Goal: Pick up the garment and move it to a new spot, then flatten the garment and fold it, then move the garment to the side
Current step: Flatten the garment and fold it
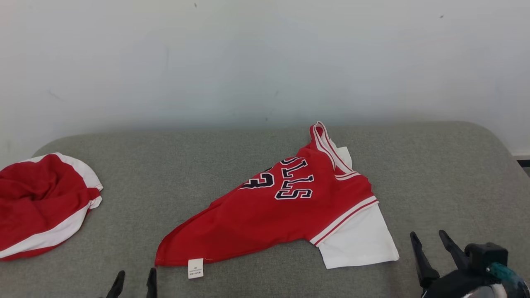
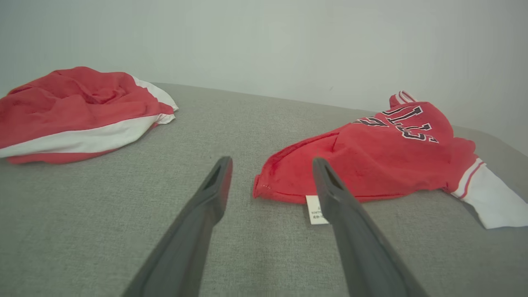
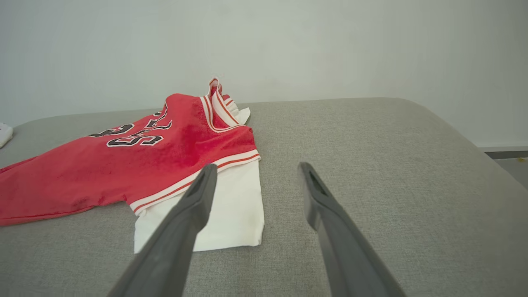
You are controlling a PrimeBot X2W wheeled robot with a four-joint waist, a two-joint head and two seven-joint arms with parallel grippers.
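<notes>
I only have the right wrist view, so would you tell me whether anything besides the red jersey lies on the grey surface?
Observer: Yes, a second garment, red and white, lies crumpled at the robot's far left, apart from the jersey.
Operator: Thank you. Where is the left gripper?
Observer: The left gripper is open and holds nothing, close to the jersey's near left corner.
Operator: Is anything attached at that corner?
Observer: A small white tag sticks out from the hem there.
</notes>
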